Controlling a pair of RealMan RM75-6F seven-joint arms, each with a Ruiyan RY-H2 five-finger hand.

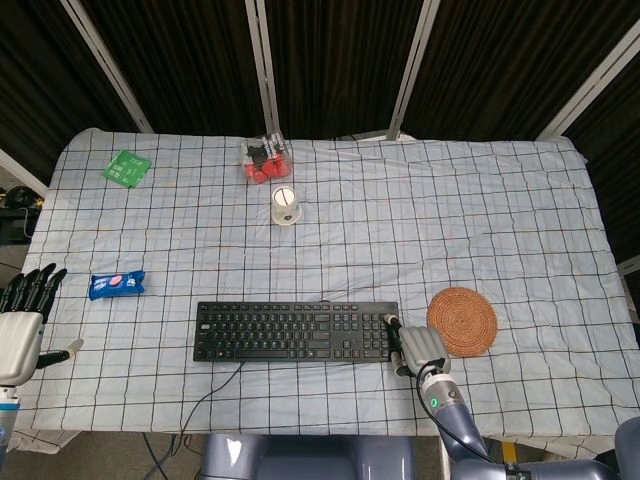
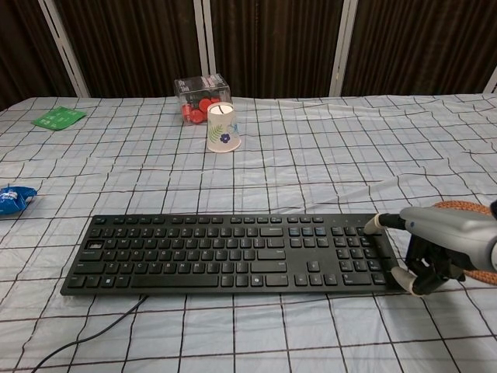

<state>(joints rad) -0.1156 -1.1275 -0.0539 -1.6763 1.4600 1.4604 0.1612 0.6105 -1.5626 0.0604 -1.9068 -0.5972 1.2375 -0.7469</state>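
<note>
While both arms sit low at the near edge, here's the state:

right hand [image 1: 421, 348]: at the right end of the black keyboard [image 1: 295, 332]; chest view shows one fingertip [image 2: 373, 224] on the top right corner and curled fingers [image 2: 423, 273] against the right edge. Looks like it grips the keyboard's end, thumb at the near corner, other fingers at the far corner.
keyboard: flat on the surface [image 1: 480, 220], near front edge, long side parallel to it; cable [image 1: 205, 395] runs off the front left toward the edge.
left hand [image 1: 20, 325]: far left at the surface's edge, fingers straight and apart, holding nothing; head view only.
woven coaster [image 1: 462, 321]: round, just right of the right hand, near but apart from the keyboard; partly hidden behind the hand in chest view.
blue snack packet [image 1: 116, 284]: left side, between the left hand and the keyboard, well apart from both.
paper cup [image 1: 286, 205]: floral print, standing upside down, mid surface behind the keyboard.
clear box [image 1: 265, 158]: red items inside, just behind the cup.
green packet [image 1: 126, 167]: far left corner.
surface: covered with a white grid-check cloth.
</note>
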